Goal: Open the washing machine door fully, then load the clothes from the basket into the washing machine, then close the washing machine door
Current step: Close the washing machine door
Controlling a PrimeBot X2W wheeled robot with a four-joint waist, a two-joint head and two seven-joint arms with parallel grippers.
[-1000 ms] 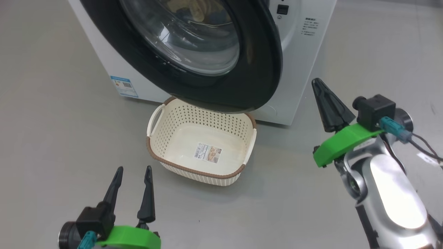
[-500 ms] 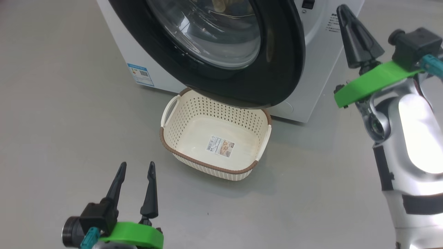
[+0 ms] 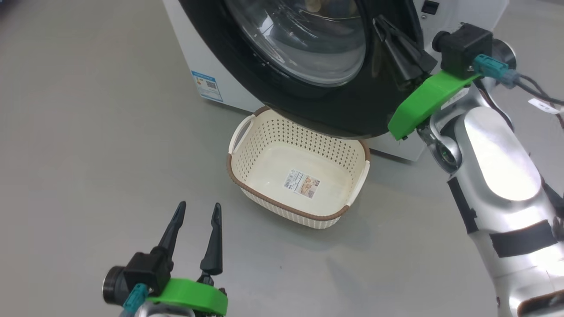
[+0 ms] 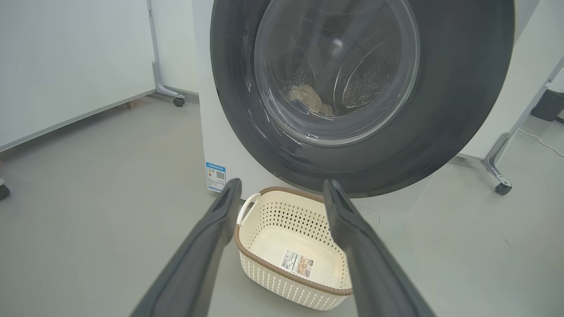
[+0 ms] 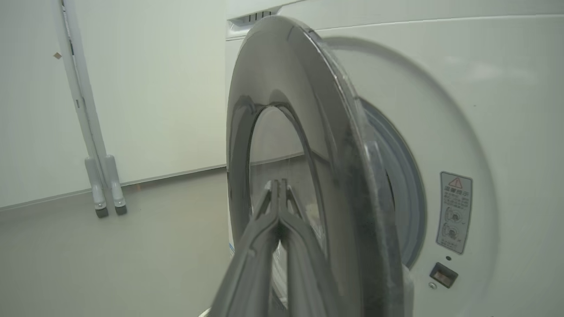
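Observation:
The washing machine (image 3: pixel 462 13) stands at the top of the head view, white, with its black-framed door (image 3: pixel 352 110) ajar. In the right wrist view the door (image 5: pixel 282 79) stands edge-on, a gap showing the grey gasket (image 5: pixel 396 176). My right gripper (image 3: pixel 378 21) is shut, holding nothing, its tips at the door's outer face near the right rim; contact is unclear. Pale clothes (image 4: pixel 308 99) lie in the drum behind the glass. The cream basket (image 3: pixel 246 185) sits on the floor under the door, holding just its label. My left gripper (image 3: pixel 196 209) is open, short of the basket.
Grey floor lies all around. White panels on wheeled legs (image 4: pixel 167 92) stand left of the machine, and another castor leg (image 4: pixel 502 187) stands to its right. Two stand feet (image 5: pixel 105 189) show against the far wall. A blue label (image 3: pixel 206 86) is low on the machine's front.
The head camera has shifted, sliding the scene to the right. My shut right gripper rose from beside the machine and swung left onto the door's frame. The left gripper stays open.

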